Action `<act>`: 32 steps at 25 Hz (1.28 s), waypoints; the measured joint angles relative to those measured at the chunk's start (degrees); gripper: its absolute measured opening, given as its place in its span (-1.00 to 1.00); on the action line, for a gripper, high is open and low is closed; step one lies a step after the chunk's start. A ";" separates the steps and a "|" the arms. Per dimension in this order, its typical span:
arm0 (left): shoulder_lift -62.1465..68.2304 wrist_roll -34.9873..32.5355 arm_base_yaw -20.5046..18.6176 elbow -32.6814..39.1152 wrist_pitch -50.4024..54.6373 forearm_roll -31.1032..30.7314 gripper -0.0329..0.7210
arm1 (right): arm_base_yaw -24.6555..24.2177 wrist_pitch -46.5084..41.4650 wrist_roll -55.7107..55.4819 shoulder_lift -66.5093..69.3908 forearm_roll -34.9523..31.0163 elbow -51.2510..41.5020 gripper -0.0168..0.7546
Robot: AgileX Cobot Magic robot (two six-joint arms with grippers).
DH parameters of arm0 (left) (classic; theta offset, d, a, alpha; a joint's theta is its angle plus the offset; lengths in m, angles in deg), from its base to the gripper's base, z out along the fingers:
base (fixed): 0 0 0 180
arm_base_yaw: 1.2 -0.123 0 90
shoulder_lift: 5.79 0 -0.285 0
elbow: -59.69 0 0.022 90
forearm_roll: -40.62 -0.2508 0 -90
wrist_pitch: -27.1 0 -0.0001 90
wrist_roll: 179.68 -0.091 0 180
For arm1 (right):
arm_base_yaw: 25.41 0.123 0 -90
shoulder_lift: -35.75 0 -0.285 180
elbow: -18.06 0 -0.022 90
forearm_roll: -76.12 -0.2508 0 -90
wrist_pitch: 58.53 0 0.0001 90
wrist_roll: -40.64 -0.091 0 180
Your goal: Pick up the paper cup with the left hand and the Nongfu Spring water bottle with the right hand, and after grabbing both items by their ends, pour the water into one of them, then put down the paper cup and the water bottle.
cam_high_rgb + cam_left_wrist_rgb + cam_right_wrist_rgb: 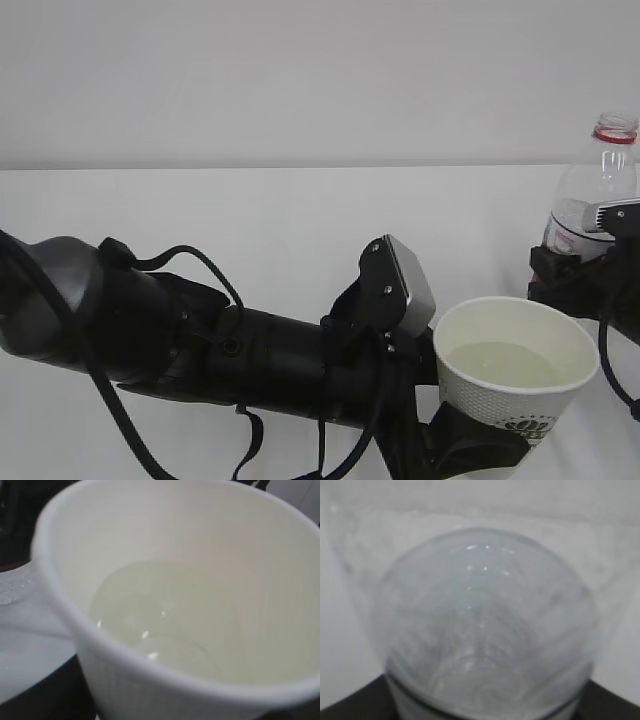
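The left hand (455, 440), a bulky black arm with cables and a grey square plate, pinches the small white tapered paper cup (515, 385) low on its wall. The cup stands upright and carries a pale pool of water (503, 364) (clear, about halfway up). Right of the cup and behind it, the right hand (580, 268), a smaller black gripper, clamps the clear plastic Nongfu Spring water bottle (592, 195) with its red neck ring, held upright.

We see a plain white wall (300, 80) behind a white table (250, 210); the two meet in a straight horizontal line under soft, even light.
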 joint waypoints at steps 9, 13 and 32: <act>0.00 0.00 0.00 0.00 0.00 0.04 0.47 | 0.00 -0.09 0.00 0.00 0.00 0.00 0.13; 0.00 0.00 0.00 0.00 0.00 0.14 0.47 | 0.00 -0.09 0.00 0.00 0.00 0.00 0.23; 0.00 0.00 0.00 0.00 0.00 2.44 0.46 | 0.00 0.49 0.00 0.00 0.10 0.08 0.55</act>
